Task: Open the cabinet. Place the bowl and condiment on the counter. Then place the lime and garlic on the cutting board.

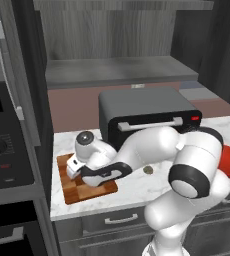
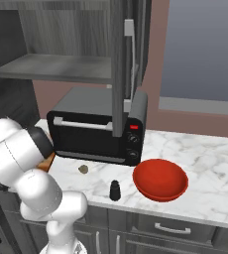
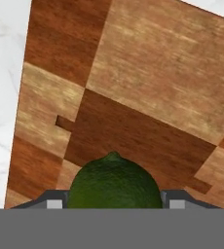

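Lime [image 3: 114, 181], dark green, sits between the two finger tips of the gripper [image 3: 115, 198], which close on it from either side; directly beneath it lies the cutting board [image 3: 133, 87], whose light and dark brown blocks run across the hand view. In the left base view the hand is lowered over the board [image 1: 82, 189], which rests on the white marble counter [image 1: 137, 187] near its left end. Garlic [image 1: 148, 170], a small beige lump, lies on the counter just beside the arm's forearm and in front of the black toaster oven [image 1: 144, 112]. Condiment [image 2: 115, 190], a small dark shaker, stands upright on the marble near the front edge, to the left of the red bowl [image 2: 160, 179], close by but apart from it. Both rest on the counter. Above the oven, the cabinet [image 2: 118, 69] has its door swung outward, exposing a bare grey shelf [image 2: 56, 67].
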{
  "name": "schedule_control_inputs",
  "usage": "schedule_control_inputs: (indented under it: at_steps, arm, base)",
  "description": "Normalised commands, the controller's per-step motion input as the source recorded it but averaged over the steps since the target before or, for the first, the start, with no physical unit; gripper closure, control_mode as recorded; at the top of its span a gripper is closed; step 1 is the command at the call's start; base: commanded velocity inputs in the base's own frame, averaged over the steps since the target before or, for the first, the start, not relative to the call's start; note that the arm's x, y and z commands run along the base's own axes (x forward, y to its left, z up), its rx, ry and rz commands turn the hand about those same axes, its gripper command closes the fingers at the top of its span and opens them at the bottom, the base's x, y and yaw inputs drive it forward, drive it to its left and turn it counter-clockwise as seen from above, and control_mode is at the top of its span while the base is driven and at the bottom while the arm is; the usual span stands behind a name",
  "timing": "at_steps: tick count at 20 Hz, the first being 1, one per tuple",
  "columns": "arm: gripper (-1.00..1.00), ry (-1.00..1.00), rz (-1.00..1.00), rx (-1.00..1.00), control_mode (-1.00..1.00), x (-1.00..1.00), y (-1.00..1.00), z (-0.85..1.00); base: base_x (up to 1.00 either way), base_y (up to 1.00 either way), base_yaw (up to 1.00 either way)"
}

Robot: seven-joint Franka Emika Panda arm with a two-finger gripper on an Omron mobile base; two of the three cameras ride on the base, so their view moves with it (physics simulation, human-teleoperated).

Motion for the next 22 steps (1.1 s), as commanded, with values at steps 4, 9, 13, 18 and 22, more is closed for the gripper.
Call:
schedule_control_inputs:
  at_steps: [4, 9, 13, 18, 22]
  arm:
    - [1.0, 0.0, 0.0, 0.0, -1.0, 0.01, 0.05, -0.2]
    - [1.0, -0.01, 0.0, 0.0, -1.0, 0.0, 0.0, -0.06]
    - [-1.0, 0.0, 0.0, 0.0, -1.0, 0.0, 0.0, 0.0]
    - [-1.0, 0.0, 0.0, 0.0, -1.0, 0.0, 0.0, 0.0]
    - [-1.0, 0.0, 0.0, 0.0, -1.0, 0.0, 0.0, 0.05]
  base:
    - [0.0, 0.0, 0.0]
    - [0.0, 0.0, 0.0]
    - [0.0, 0.0, 0.0]
    - [0.0, 0.0, 0.0]
    - [0.0, 0.0, 0.0]
